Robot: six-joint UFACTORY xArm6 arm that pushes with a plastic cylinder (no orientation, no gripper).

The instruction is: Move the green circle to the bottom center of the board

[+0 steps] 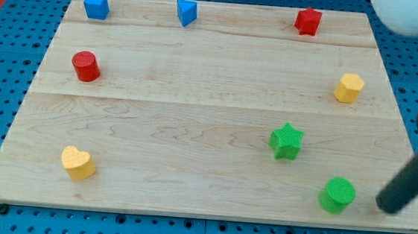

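The green circle (337, 194) is a short cylinder near the board's bottom right corner. My tip (386, 207) is the lower end of a dark rod that slants in from the view's right. The tip rests on the board just right of the green circle, with a small gap between them. A green star (286, 141) sits up and to the left of the circle.
Along the top edge sit a blue cube (96, 6), a blue triangle-like block (186, 13) and a red star (308, 21). A red cylinder (86, 65) is at the left, a yellow heart (77, 162) at the bottom left, a yellow hexagon (349, 88) at the right. The wooden board (194, 116) lies on blue pegboard.
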